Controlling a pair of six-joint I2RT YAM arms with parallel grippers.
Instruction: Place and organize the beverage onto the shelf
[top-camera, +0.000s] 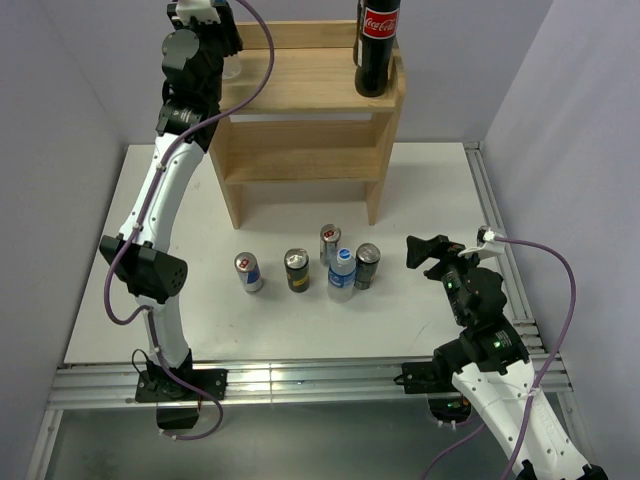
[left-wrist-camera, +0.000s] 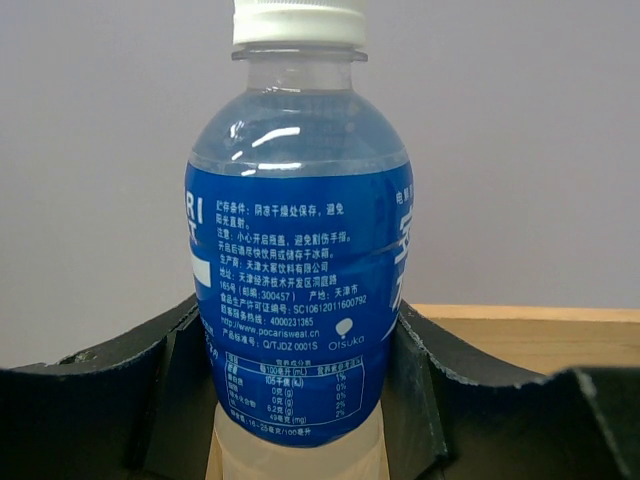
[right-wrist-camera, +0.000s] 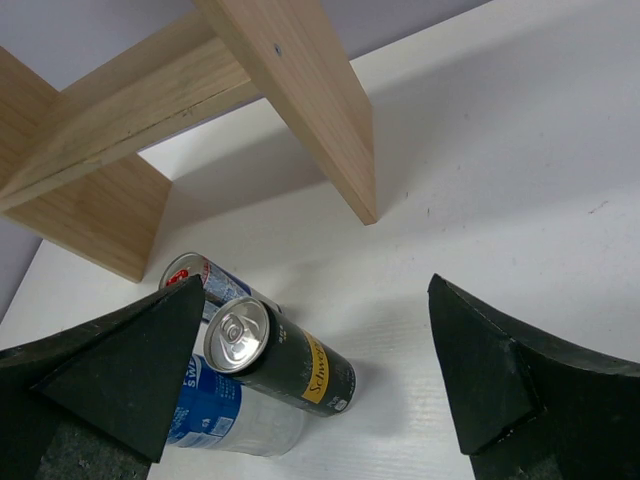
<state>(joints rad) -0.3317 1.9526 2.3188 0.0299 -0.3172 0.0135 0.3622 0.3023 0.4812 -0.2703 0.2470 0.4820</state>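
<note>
- Up on the top board of the shelf (top-camera: 300, 85), at its left end, the left hand (left-wrist-camera: 298, 330) holds a blue bottle (left-wrist-camera: 300, 230) with a white cap.
- Its fingers (left-wrist-camera: 150, 380) are closed in on both sides of the blue label. The bottle stands straight up.
- I cannot tell if the bottom of the bottle sits on the wood or hangs just above it. The hand's own view cuts that part off.
- A tall cola bottle (top-camera: 377, 50) stands at the right end of the same board, well apart from the blue one.
- So I think the step right now is setting the blue bottle down on the shelf.
- Next, the bottle has to rest flat on the board. Then the fingers should open slowly and pull away without bumping it, or it could tip.
- The right hand (top-camera: 425, 250) waits low over the counter (top-camera: 200, 320). Its fingers are spread wide and hold nothing.
- On the counter, in front of the shelf, stand a dark can (top-camera: 367, 266), a small bottle (top-camera: 342, 275) and three other cans (top-camera: 297, 269). They are close together.
- That means most of the job is not done yet.
- The dark can is nearest the right hand, so it may be a good one to take next. It stands just beside the small bottle, so the fingers must slip in with care.
</note>
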